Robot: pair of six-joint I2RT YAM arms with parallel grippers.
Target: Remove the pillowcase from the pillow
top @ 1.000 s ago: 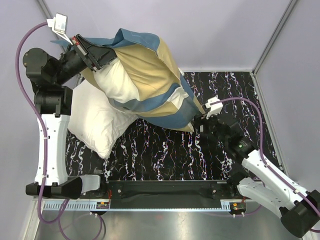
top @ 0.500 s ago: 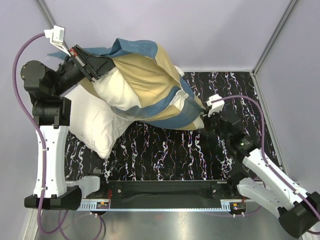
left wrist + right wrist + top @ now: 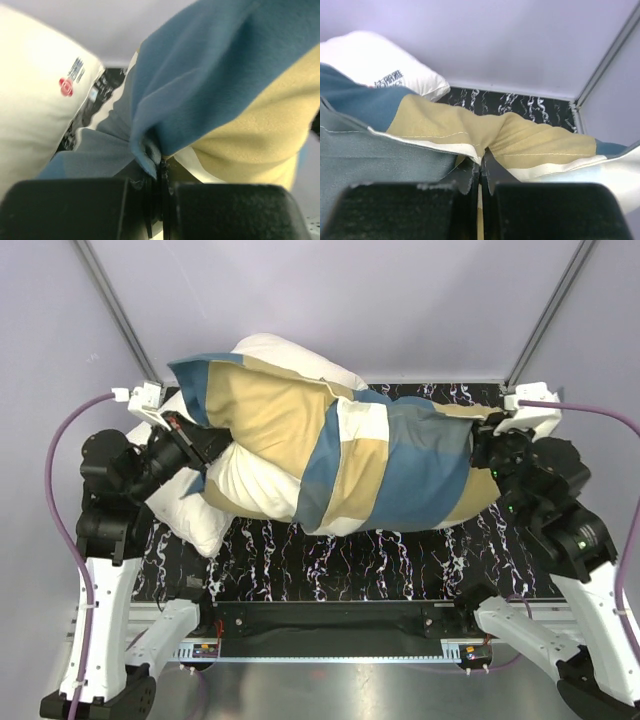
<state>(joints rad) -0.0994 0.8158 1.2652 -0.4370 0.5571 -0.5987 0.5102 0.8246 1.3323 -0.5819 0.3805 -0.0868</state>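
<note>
The pillowcase (image 3: 370, 465), in teal, tan and cream checks, hangs stretched sideways above the table between both arms. My left gripper (image 3: 205, 445) is shut on a bunched teal fold at its left end (image 3: 160, 167). My right gripper (image 3: 478, 445) is shut on a tan and cream edge at its right end (image 3: 481, 165). The off-white pillow (image 3: 248, 485) lies behind the case; most of it is hidden. Its white padding (image 3: 290, 355) shows above the case at the back.
A second white pillow (image 3: 185, 512) lies on the black marbled table (image 3: 380, 560) under the left arm. The back pillow's red and dark printed logo (image 3: 67, 85) shows in the left wrist view, and a logo pillow (image 3: 375, 65) shows in the right wrist view. Walls and corner posts (image 3: 545, 310) close off the back.
My right gripper closed on the case's lower corner and swung right and back. The left arm came down and in. The case went from hanging bunched at the left to stretched across.
</note>
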